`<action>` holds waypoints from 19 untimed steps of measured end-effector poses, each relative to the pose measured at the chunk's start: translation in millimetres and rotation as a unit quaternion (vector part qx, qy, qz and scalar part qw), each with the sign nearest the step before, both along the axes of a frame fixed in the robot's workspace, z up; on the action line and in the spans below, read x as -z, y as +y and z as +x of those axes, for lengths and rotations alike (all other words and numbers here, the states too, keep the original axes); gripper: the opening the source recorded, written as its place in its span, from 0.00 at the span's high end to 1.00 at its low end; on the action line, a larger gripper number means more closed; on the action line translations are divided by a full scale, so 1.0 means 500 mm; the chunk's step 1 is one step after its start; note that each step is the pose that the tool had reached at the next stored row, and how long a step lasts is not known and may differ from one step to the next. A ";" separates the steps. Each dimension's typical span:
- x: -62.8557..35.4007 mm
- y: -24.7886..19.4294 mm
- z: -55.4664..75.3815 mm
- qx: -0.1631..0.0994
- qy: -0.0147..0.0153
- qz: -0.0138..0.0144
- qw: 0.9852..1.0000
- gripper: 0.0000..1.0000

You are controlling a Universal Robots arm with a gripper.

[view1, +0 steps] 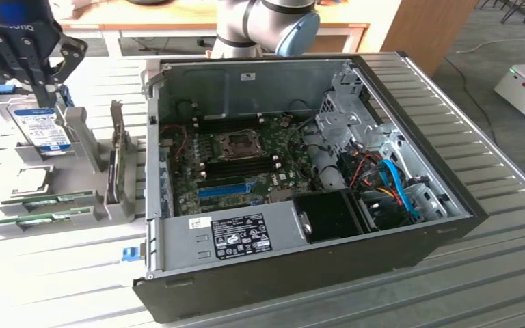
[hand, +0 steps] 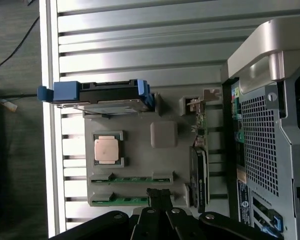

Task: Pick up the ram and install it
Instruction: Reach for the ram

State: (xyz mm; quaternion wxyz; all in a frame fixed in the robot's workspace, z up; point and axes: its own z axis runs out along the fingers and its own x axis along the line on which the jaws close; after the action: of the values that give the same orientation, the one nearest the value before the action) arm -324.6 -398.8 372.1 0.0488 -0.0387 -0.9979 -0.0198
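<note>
The approach is judged to be in hand: the gripper [view1: 42,92], shut and empty, is held well above the grey holder [view1: 85,147], where the ram [view1: 48,200] is seated beside a second stick [view1: 44,219], so opened jaws squared to its long edge are called for.

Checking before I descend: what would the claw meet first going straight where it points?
Probably one of the two thin green ram sticks lying in the grey plastic holder, beneath the shut claw; depth leaves unclear which.
</note>
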 end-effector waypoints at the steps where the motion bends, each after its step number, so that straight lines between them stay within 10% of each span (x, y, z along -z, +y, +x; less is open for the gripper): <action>1: 0.000 0.0000 -0.003 0.000 0.001 0.000 1.000 0.89; 19: 0.005 0.0000 -0.059 0.000 0.019 0.000 1.000 0.89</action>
State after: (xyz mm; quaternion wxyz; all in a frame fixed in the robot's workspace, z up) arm -354.2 -398.8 369.5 0.0682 -0.0391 -0.9967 -0.0190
